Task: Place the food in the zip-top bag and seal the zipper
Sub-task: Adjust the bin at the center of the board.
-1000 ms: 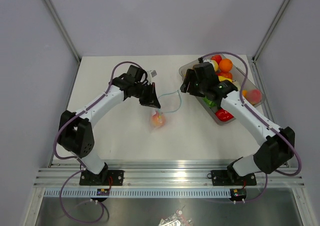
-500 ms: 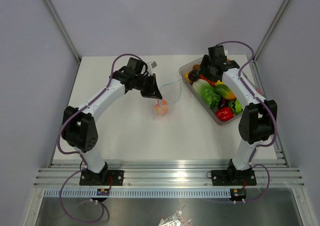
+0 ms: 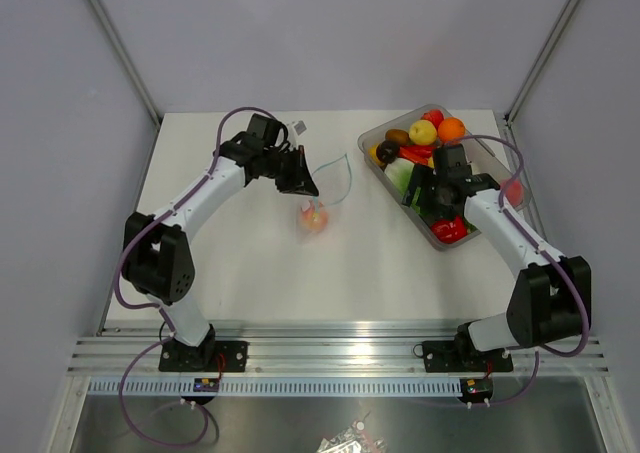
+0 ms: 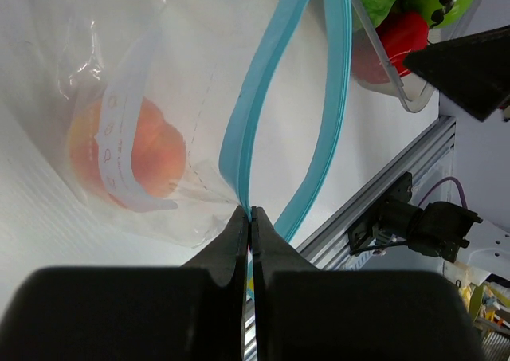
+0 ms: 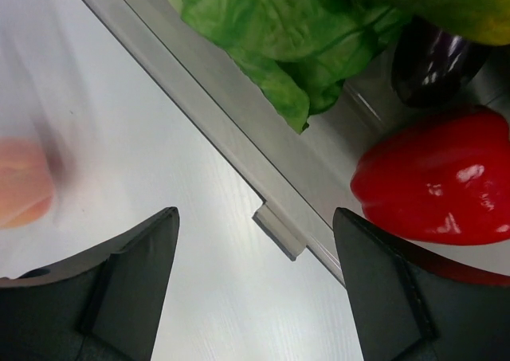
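The left hand (image 4: 249,213) was pinched shut on the blue zipper (image 4: 267,98), holding up the bag (image 3: 322,201) with its mouth gaping toward the tray (image 3: 372,139). A peach (image 4: 127,150) lay inside, low by the counter (image 3: 250,263). The right hand (image 3: 425,185), spread wide and empty, hung over the tray's near edge. It was much closer than the left to the orange (image 3: 451,129) at the tray's far end.
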